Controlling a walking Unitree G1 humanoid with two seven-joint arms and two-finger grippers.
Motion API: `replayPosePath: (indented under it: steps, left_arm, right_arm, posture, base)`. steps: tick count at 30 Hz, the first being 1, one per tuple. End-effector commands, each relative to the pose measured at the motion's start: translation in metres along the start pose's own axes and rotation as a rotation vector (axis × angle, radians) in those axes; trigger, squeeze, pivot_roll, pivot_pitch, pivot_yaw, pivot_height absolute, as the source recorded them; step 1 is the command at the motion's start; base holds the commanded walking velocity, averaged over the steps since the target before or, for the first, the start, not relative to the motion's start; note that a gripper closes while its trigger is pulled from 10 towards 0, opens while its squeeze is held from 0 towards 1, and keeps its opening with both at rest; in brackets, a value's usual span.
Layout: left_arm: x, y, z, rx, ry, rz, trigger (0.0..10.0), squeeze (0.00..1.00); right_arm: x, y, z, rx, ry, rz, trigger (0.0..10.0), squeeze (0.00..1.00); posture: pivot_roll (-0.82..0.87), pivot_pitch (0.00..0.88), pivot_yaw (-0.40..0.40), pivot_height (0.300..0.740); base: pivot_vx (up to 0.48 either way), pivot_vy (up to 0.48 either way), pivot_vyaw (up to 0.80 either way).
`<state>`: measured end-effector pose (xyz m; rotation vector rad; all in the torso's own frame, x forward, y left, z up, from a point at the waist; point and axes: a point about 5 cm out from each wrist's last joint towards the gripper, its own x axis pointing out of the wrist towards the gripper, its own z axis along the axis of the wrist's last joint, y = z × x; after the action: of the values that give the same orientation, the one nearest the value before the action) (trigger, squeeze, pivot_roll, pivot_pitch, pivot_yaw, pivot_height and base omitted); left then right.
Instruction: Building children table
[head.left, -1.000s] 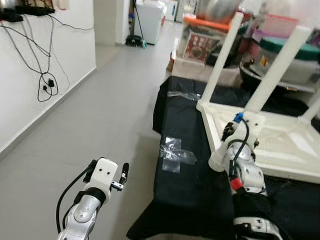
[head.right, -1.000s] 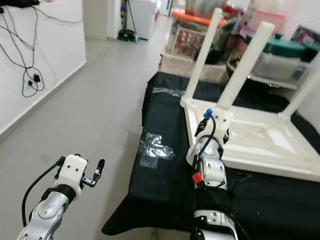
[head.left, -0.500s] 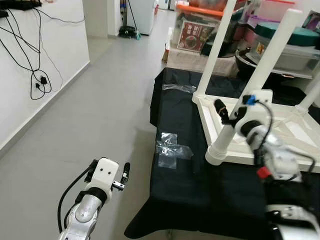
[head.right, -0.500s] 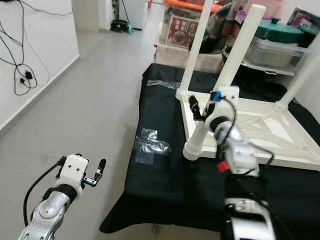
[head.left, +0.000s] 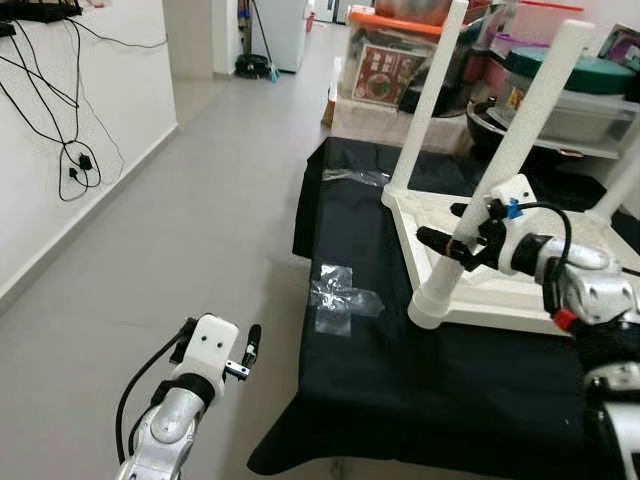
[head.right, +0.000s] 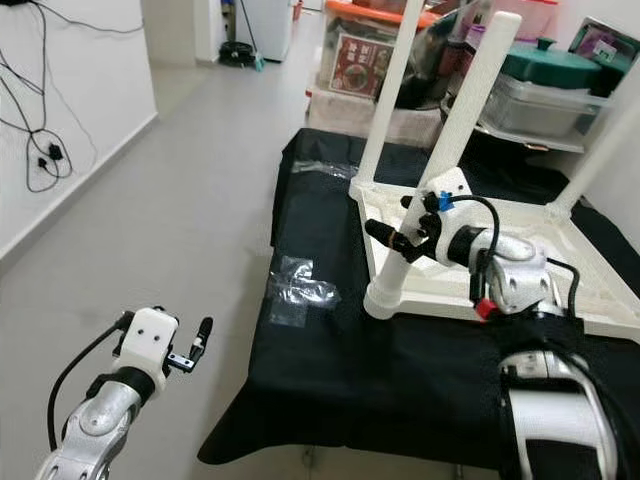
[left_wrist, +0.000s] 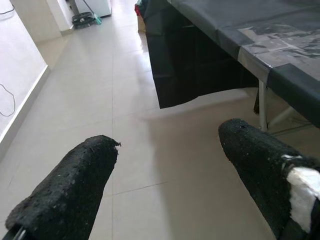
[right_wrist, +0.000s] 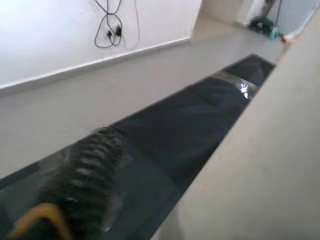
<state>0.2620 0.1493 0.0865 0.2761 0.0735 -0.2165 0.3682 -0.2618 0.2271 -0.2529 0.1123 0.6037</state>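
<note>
The white children's table (head.left: 520, 270) lies upside down on the black-covered worktop (head.left: 400, 390), legs up. The right tool (head.left: 446, 228) has the nearest leg (head.left: 462, 258) between its open fingers. The left tool (left_wrist: 175, 175) hangs spread open and empty above the floor (head.left: 200, 200).

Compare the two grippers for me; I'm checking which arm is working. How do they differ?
The right gripper is raised over the black table, around a white leg of the upturned children's table; the left gripper hangs low over the floor, beside the black table. The left one is open and empty. Both have black fingers.
</note>
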Motion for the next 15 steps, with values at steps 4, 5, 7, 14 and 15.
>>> replayPosePath:
  steps: [4,5,7,14,15]
  left_arm:
    - [-0.001,-0.004,-0.001,0.008,0.001,-0.019,10.0,0.0]
    - [-0.001,-0.004,-0.001,0.008,0.001,-0.02,10.0,0.0]
    - [-0.001,-0.005,-0.001,0.008,0.002,-0.02,10.0,0.0]
    - [0.0,-0.005,-0.001,0.007,-0.003,-0.021,10.0,0.0]
    - [0.0,-0.005,-0.001,0.007,-0.003,-0.021,10.0,0.0]
  right_arm:
    - [0.009,0.01,0.005,0.012,-0.04,0.141,0.0,0.0]
    - [0.01,0.012,0.006,0.014,-0.058,0.17,0.0,0.0]
    - [0.011,0.014,0.005,0.016,-0.075,0.197,0.0,0.0]
    - [0.014,0.015,-0.002,0.06,-0.143,0.177,0.0,0.0]
    - [0.014,0.015,-0.002,0.06,-0.143,0.177,0.0,0.0]
  posture:
    - [0.1,0.0,-0.149,0.74]
    - [0.1,0.0,-0.149,0.74]
    - [0.1,0.0,-0.151,0.74]
    - [0.09,0.0,-0.149,0.74]
    - [0.09,0.0,-0.149,0.74]
  base:
    - [0.0,0.0,0.0]
    - [0.0,0.0,0.0]
    - [0.0,0.0,0.0]
    - [0.0,0.0,0.0]
    - [0.0,0.0,0.0]
